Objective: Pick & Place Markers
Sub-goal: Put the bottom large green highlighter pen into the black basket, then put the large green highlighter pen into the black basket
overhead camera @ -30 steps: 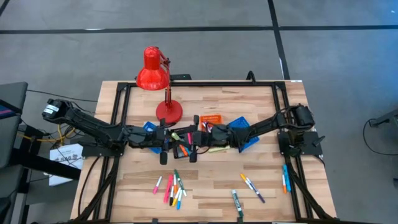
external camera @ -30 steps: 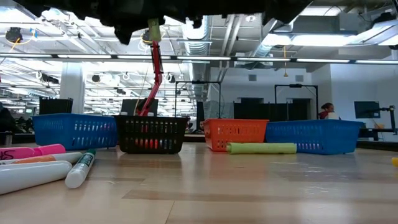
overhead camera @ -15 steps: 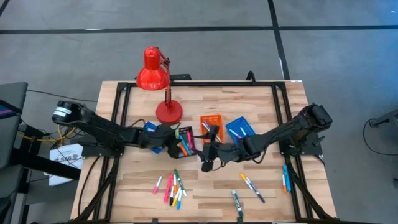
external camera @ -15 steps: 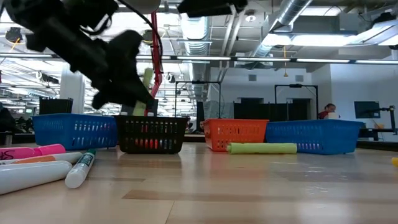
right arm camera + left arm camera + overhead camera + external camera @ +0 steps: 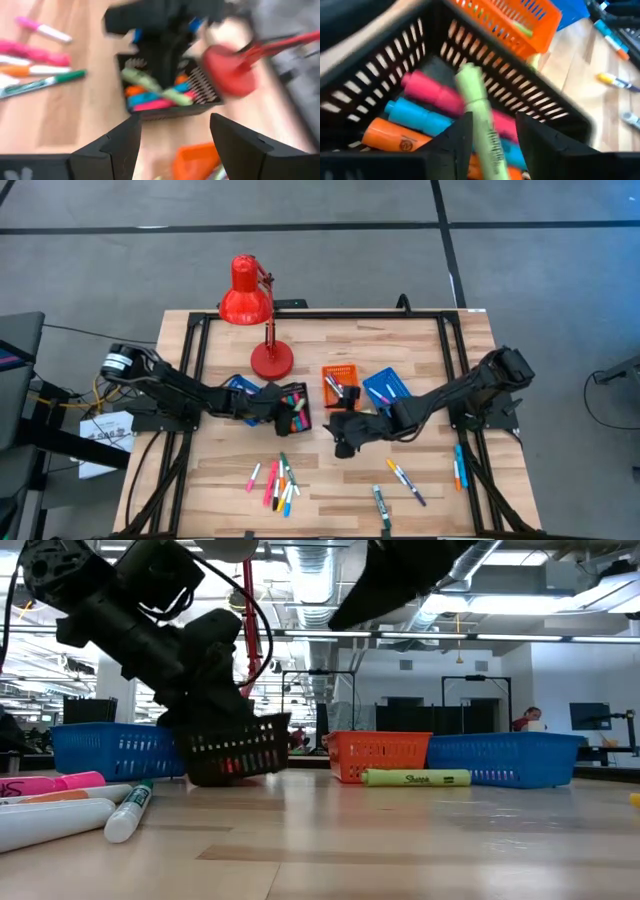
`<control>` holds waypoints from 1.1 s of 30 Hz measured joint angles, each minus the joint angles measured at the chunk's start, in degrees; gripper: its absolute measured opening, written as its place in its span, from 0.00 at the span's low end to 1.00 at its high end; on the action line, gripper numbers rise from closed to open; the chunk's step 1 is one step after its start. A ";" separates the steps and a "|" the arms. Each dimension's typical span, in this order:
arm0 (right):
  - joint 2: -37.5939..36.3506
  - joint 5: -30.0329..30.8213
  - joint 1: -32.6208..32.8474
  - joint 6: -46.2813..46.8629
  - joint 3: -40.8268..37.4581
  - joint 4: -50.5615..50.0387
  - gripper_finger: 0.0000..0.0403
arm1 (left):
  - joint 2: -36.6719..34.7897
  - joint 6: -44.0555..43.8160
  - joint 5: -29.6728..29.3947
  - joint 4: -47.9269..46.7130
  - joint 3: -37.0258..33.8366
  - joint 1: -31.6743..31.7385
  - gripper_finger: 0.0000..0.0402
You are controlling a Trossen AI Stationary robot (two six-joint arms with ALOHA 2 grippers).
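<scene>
My left gripper is open and reaches down into the black tray. A light green marker lies between its fingers, across the pink, blue and orange markers in that tray. In the low view the tray stands tilted, its right end raised. My right gripper is open and holds nothing, hovering near-right of the tray. Loose markers lie near the table's near edge, and a yellow-green marker lies before the orange tray. My left gripper has its fingers on either side of the light green marker's near end, coming slanting down from the table's left. The gap is wider than the marker, and I cannot tell whether a finger touches the marker or the tray wall.
A red desk lamp stands behind the trays. Two blue trays flank the orange and black ones. More markers lie at the near right and by the right frame. A black frame rims the table.
My left gripper came down from high up toward the black tray, carrying the light green marker, which now lies among the tray's markers. The tray has tipped, its right end lifted. My right gripper drew away from the left gripper toward the near edge.
</scene>
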 joint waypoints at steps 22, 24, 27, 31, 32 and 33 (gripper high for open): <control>10.23 -18.04 -5.55 6.03 -0.15 -18.17 0.56 | -25.73 25.20 -1.73 -0.20 -0.04 -0.09 0.36; 10.01 -18.47 -5.76 6.59 -0.13 -19.71 0.56 | -25.72 26.37 -1.72 -0.35 -0.04 -0.09 0.36; 10.42 -19.78 -6.46 6.59 -0.11 -20.42 0.56 | -25.72 27.36 -1.72 -0.31 -0.07 -0.09 0.36; 11.22 -19.99 -8.36 6.62 -0.07 -20.22 0.56 | -25.72 27.49 -1.72 -0.31 -0.07 -0.09 0.36; 11.43 -19.99 -8.91 6.60 -0.13 -20.74 0.56 | -25.72 27.49 -1.72 -0.33 -0.07 -0.09 0.36; 11.49 -20.11 -9.50 6.60 -0.24 -21.31 0.56 | -25.72 27.49 -1.72 -0.31 -0.07 -0.09 0.36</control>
